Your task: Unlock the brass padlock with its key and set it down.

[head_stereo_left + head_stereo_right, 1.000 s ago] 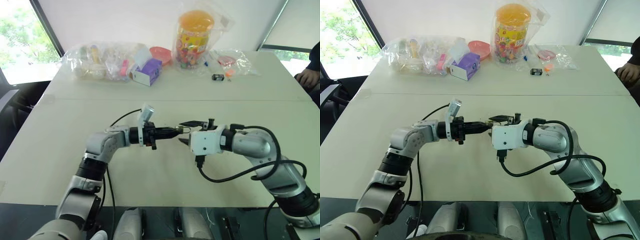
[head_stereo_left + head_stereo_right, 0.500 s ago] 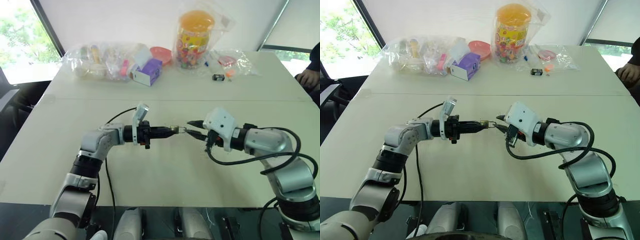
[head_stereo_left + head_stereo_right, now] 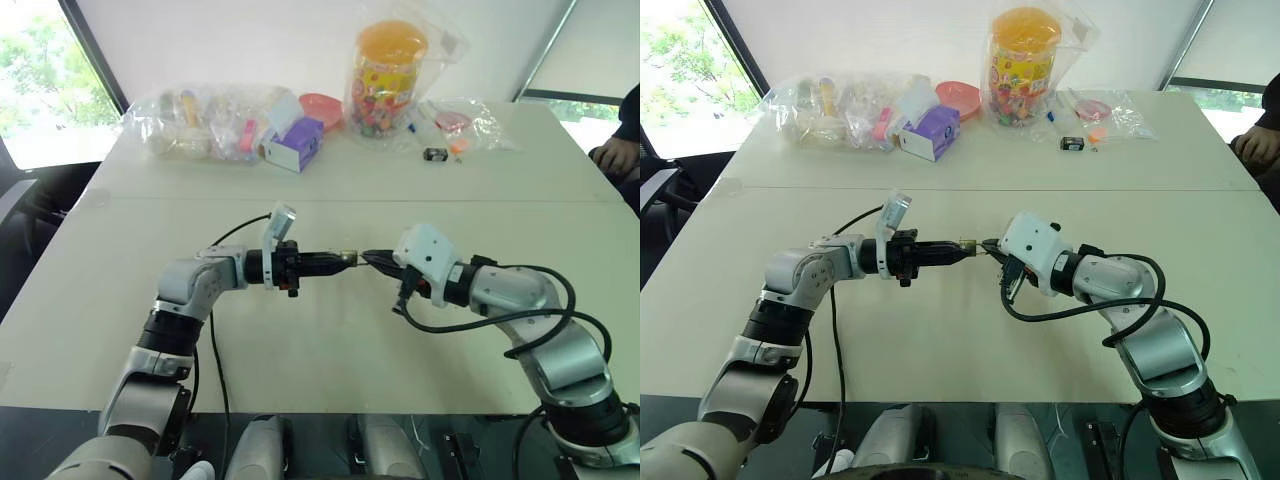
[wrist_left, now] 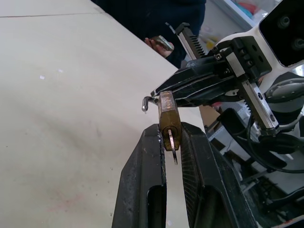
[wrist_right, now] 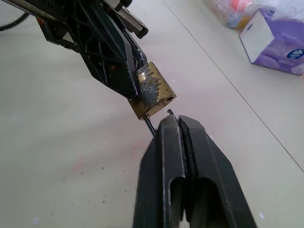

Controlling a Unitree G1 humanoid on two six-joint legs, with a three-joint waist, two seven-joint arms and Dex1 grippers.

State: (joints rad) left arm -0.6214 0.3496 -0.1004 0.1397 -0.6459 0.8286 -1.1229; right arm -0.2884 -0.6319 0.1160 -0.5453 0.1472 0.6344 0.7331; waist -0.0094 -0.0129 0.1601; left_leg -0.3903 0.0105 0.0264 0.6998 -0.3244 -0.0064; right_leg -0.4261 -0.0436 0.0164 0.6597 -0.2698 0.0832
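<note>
I see the brass padlock (image 5: 152, 90) as scuffed, dull yellow metal; gripper fingers (image 5: 183, 175) matt black plastic; table (image 5: 57, 156) smooth, speckled matt cream.

Tarnished brass padlock (image 5: 151, 90), black pincers

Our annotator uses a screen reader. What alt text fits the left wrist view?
The left end effector grips a small brass padlock, key in its base, above a pale table. The right end effector, shut, is right by the silvery shackle.
</note>
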